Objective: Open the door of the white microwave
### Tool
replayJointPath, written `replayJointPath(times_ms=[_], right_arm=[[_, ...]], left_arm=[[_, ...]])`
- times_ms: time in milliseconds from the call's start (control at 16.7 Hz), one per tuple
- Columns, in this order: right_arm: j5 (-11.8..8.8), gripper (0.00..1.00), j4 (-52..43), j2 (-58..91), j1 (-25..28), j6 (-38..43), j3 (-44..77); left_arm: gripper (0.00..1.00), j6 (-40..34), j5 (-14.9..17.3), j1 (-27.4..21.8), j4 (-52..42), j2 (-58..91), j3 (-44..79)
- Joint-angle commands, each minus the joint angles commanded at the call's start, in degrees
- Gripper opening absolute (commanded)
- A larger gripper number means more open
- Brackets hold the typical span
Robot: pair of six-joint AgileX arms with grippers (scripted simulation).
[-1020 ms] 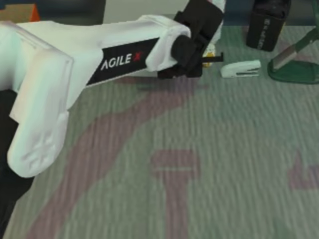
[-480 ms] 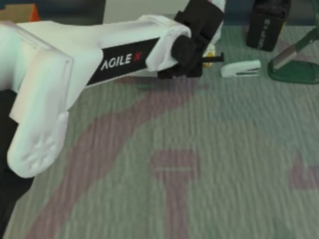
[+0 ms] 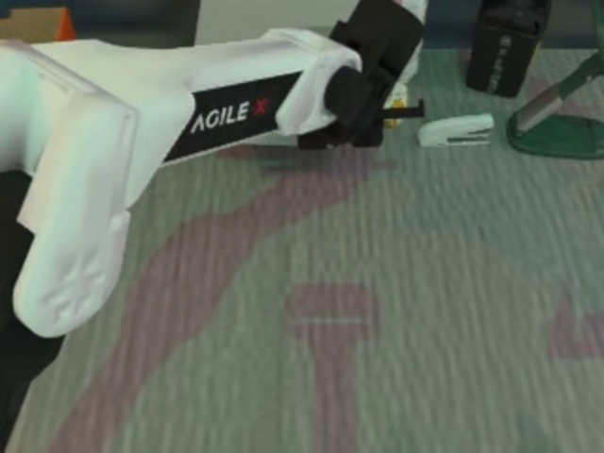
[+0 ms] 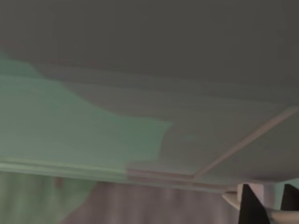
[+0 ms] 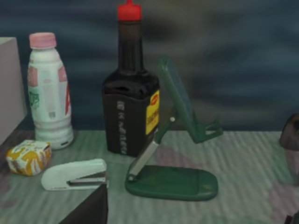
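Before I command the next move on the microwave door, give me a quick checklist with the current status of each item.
1. Left arm reaching toward the white microwave at the table's far edge: ok.
2. Left gripper grip on the door: cannot tell; the left wrist view shows mostly a close surface.
3. Door open or shut: cannot tell.
4. White stapler apart from the left arm's wrist: ok.
5. Dark sauce bottle and green phone stand upright, undisturbed: ok.
6. Right gripper position: fingers in view, wide apart.
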Motion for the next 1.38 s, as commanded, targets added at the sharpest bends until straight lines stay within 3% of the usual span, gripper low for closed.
replayJointPath(times_ms=[420, 1380], right_arm=[[0.0, 1.0, 0.0, 0.0, 0.0, 0.0, 0.0], [0.0, 1.0, 0.0, 0.0, 0.0, 0.0, 0.0]], left_arm=[[0.0, 3.26, 1.48, 0.59, 3.31, -3.34, -5.06], [0.0, 3.26, 1.48, 0.59, 3.32, -3.34, -5.07]])
